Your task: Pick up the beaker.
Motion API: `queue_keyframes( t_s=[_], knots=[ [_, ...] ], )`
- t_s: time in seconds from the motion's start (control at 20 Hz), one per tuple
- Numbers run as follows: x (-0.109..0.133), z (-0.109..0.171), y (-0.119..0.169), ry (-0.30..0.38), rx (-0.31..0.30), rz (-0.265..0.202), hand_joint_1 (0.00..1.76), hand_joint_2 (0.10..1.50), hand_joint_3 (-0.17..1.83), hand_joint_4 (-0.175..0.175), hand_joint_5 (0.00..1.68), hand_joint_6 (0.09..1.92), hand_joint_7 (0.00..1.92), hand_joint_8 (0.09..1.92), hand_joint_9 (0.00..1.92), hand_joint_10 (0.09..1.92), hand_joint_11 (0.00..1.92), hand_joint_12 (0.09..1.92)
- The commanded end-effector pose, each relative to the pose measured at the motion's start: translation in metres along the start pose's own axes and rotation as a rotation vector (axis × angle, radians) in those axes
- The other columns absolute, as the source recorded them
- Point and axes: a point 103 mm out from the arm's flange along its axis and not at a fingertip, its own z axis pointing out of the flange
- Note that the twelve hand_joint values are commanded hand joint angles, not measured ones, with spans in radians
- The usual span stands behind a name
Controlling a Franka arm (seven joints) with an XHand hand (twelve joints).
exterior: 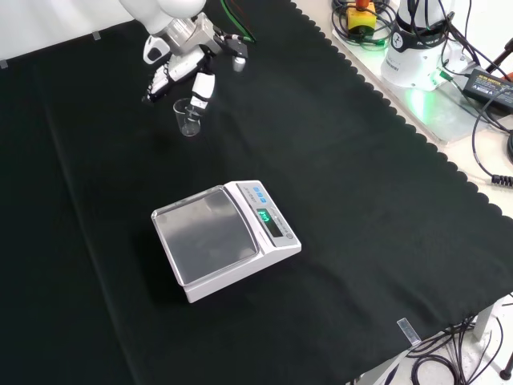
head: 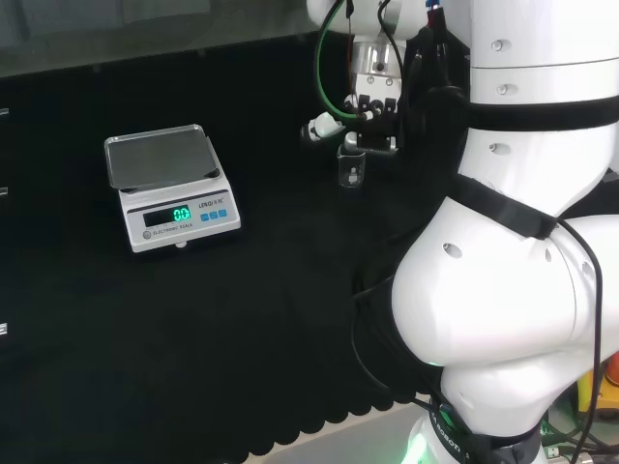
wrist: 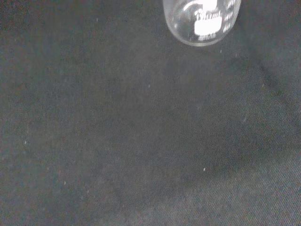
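My hand (exterior: 186,66) sits at the beaker (exterior: 187,118) rim, fingers curled round it; beaker upright, whether touching the black tabletop (exterior: 361,184) I can't tell. Scale (exterior: 225,238) well apart.

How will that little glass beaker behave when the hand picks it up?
The beaker looks like clear, smooth glass, so probably slippery and breakable. It appears empty and small beside the scale, likely light. Standing upright and narrow beneath the hand, it might tip if nudged.
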Motion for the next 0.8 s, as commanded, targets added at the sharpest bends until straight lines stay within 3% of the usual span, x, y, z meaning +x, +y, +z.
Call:
queue_keyframes(
  t_s=[0.05, 0.45, 0.8],
  knots=[
    [0.015, 0.018, -0.002, -0.006, 0.036, 0.019, 0.23, 0.86, 0.16, -0.091, 0.06, 0.09, 0.00, 0.41, 0.00, 0.31, 0.00, 1.21],
    [0.014, 0.030, -0.002, -0.039, 0.079, 0.042, 0.32, 0.84, 0.13, -0.095, 0.07, 0.09, 0.00, 0.46, 0.00, 0.38, 0.00, 1.25],
    [0.003, 0.024, -0.006, -0.106, 0.056, 0.069, 0.55, 0.88, 0.14, -0.100, 0.10, 0.09, 0.01, 0.72, 0.03, 0.79, 0.08, 1.45]
  ],
)
